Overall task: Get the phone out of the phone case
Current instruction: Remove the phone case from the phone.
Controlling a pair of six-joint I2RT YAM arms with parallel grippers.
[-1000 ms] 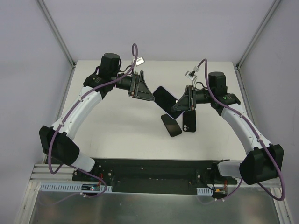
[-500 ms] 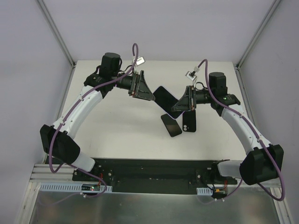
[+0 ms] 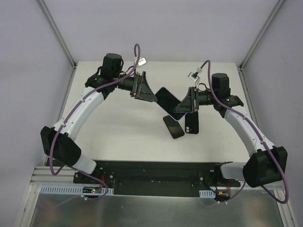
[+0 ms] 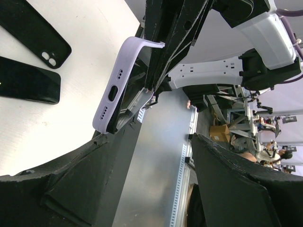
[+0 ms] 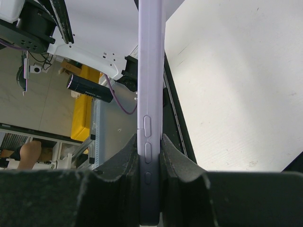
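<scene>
White table (image 3: 118, 127), both arms angled inward above it and meeting near the middle. The right gripper (image 5: 150, 146) clenches the lilac phone case (image 5: 151, 56) across its flat faces, lifted clear, probably to steady it for peeling. The left gripper (image 3: 147, 94) gapes beside the far corner, grasping nothing. The phone (image 3: 166, 100) sits inside.

Robotics lab cell: white table (image 3: 123, 130) boxed by white panels (image 3: 28, 71) on aluminium framing (image 3: 57, 33); cluttered gear (image 4: 251, 111) beyond, left-wrist view.
</scene>
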